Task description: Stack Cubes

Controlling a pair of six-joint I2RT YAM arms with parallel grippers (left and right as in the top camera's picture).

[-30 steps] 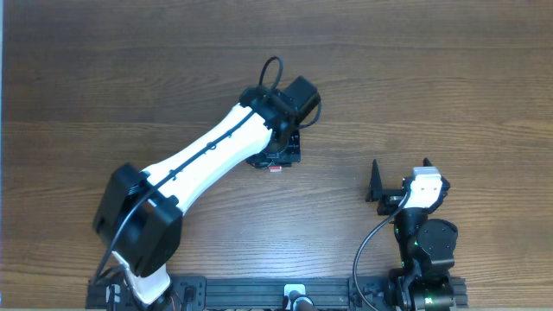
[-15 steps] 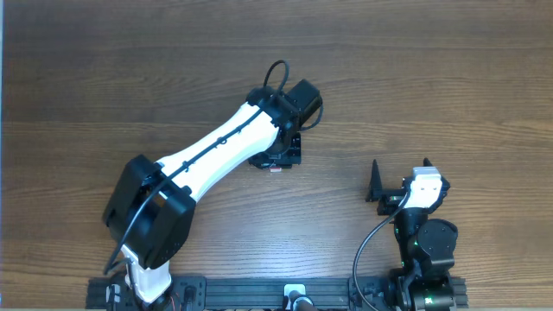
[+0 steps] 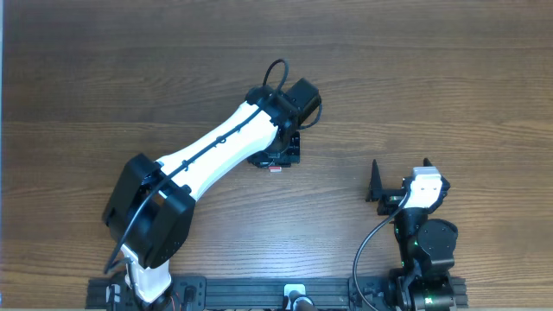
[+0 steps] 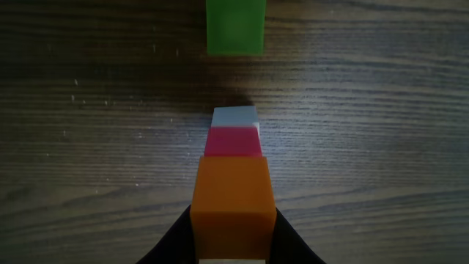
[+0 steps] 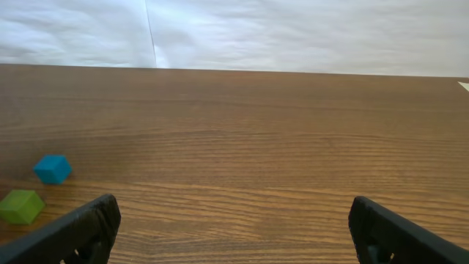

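Observation:
My left gripper [image 4: 233,238] is shut on an orange cube [image 4: 233,202], one finger on each side of it. The orange cube sits on top of a red cube [image 4: 232,141], which rests on a pale cube [image 4: 235,116]. A green cube [image 4: 234,26] lies on the table just beyond the stack. In the top view the left gripper [image 3: 276,155] is at the table's middle, with a sliver of the stack [image 3: 276,168] showing below it. My right gripper [image 5: 233,213] is open and empty, parked at the right [image 3: 376,183]. It faces a blue cube [image 5: 53,169] and the green cube [image 5: 20,206].
The wooden table [image 3: 449,78] has wide bare areas to the left, right and far side. The left arm [image 3: 216,147] slants across the middle of it. A white wall [image 5: 293,33] stands behind the far edge.
The left arm's elbow and shoulder shifted slightly up the top view between one second and half a second ago. Its gripper stayed at the stack. The right arm has not moved.

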